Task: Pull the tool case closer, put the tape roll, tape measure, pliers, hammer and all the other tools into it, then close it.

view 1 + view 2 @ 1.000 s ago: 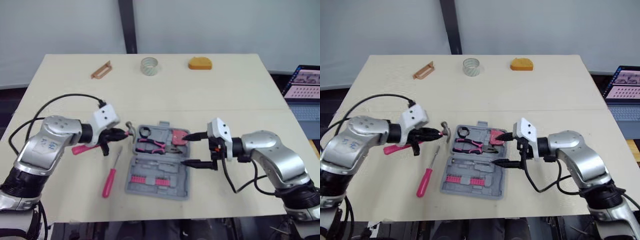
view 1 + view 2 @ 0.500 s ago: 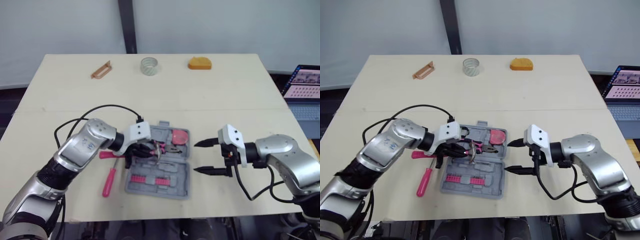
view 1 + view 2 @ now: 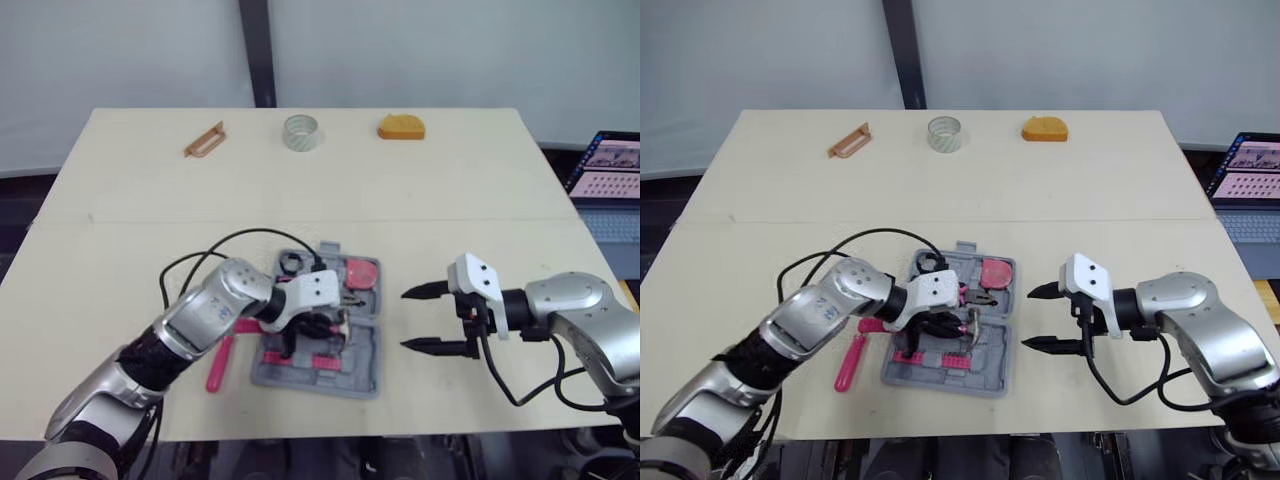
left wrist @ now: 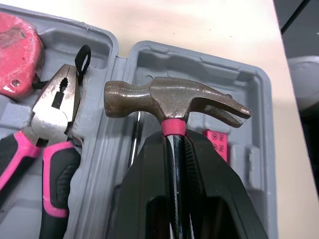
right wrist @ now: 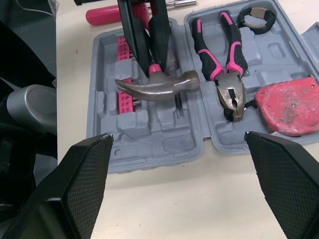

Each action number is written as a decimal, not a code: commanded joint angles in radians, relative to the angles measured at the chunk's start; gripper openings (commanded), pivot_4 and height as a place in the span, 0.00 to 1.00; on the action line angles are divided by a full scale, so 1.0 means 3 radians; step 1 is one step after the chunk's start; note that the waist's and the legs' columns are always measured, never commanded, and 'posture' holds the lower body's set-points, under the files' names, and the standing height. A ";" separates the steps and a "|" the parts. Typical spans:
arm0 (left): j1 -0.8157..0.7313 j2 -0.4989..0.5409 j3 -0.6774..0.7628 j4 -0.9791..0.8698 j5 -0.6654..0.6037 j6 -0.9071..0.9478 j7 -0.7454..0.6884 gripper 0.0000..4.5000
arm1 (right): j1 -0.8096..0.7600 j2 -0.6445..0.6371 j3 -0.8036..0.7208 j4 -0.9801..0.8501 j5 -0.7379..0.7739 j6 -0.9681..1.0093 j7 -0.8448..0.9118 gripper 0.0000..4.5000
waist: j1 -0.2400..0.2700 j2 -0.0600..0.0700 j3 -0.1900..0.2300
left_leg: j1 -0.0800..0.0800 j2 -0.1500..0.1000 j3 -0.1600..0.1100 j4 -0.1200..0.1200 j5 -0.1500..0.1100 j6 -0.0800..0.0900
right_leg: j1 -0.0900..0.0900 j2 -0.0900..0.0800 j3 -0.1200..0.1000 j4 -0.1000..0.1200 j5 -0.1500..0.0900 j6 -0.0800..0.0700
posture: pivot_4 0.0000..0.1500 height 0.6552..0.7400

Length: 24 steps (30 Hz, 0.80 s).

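1. The left end effector (image 4: 175, 145) clamps the hammer (image 4: 174, 102) by its shaft just under the steel head. It holds the hammer over the near half of the open tool case (image 5: 159, 152), which lies near the middle of the counter (image 3: 450, 200). Whether the head touches the tray cannot be told.
2. The right end effector (image 3: 1032, 319) hangs just right of the case, its two fingers spread wide and empty.
3. The hammer looks stiff and head-heavy. A hold close to the head, as here, likely keeps it from swinging, though the smooth shaft may slip if the grip eases.
4. In the case: one pair of pliers (image 5: 227, 64), one red tape measure (image 5: 286, 107), one black ring (image 5: 256, 17) and one row of pink bits (image 3: 940, 357).
5. On the counter: one pink screwdriver (image 3: 848, 362) left of the case. At the far edge are one tape roll (image 3: 300, 132), one orange piece (image 3: 401, 127) and one tan piece (image 3: 204, 140).
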 commanded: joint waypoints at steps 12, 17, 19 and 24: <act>-0.0110 -0.0259 -0.0228 -0.0136 0.0208 0.0143 0.0112 0.01 | 0.0138 -0.0010 -0.0087 -0.0151 0.0008 -0.0083 -0.0015 1.00 | 0.0003 0.0000 0.0000 | -0.0001 0.0000 0.0000 0.0004 0.0000 0.0000 | 0.0001 0.0000 0.0000 0.0001 0.0001 0.0000 | 1.00 1.00; -0.0094 -0.0317 -0.0302 -0.0153 0.0238 0.0169 0.0130 0.01 | 0.0160 -0.0030 -0.0092 -0.0132 -0.0011 -0.0104 -0.0012 1.00 | 0.0004 0.0000 0.0000 | -0.0001 0.0000 0.0000 0.0004 0.0000 0.0000 | 0.0001 0.0000 0.0000 0.0002 0.0001 0.0000 | 1.00 1.00; -0.0096 -0.0331 -0.0328 -0.0147 0.0235 0.0164 0.0131 0.01 | 0.0165 -0.0039 -0.0094 -0.0122 -0.0017 -0.0114 -0.0009 1.00 | 0.0005 0.0000 0.0000 | -0.0001 0.0000 0.0000 0.0006 0.0000 0.0001 | 0.0001 0.0000 0.0000 0.0002 0.0001 0.0000 | 1.00 1.00; -0.0080 -0.0378 -0.0354 -0.0120 0.0234 0.0158 0.0157 0.01 | 0.0171 -0.0056 -0.0116 -0.0110 -0.0026 -0.0118 -0.0002 1.00 | 0.0004 0.0000 0.0000 | -0.0001 0.0000 0.0000 0.0008 0.0000 0.0001 | 0.0002 0.0000 0.0000 0.0003 0.0001 0.0000 | 1.00 1.00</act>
